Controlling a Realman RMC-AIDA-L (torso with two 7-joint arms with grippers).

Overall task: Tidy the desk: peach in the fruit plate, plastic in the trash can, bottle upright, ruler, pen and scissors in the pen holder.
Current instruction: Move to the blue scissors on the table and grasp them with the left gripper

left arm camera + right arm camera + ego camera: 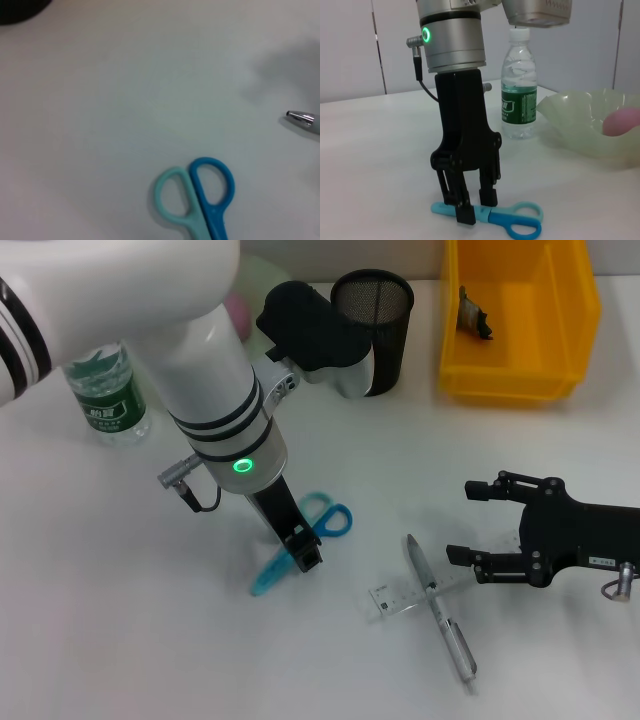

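Here, scissors [300,540] lie flat, handles toward holder [380,325].

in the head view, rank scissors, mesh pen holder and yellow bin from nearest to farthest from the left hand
1. Blue-handled scissors, directly under the left hand.
2. Black mesh pen holder, behind it at the desk's back.
3. Yellow plastic bin, back right corner.

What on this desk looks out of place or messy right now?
The pen lies crossed over the clear ruler on the table, and the scissors lie flat under the left gripper, all outside the pen holder. The bottle already stands upright.
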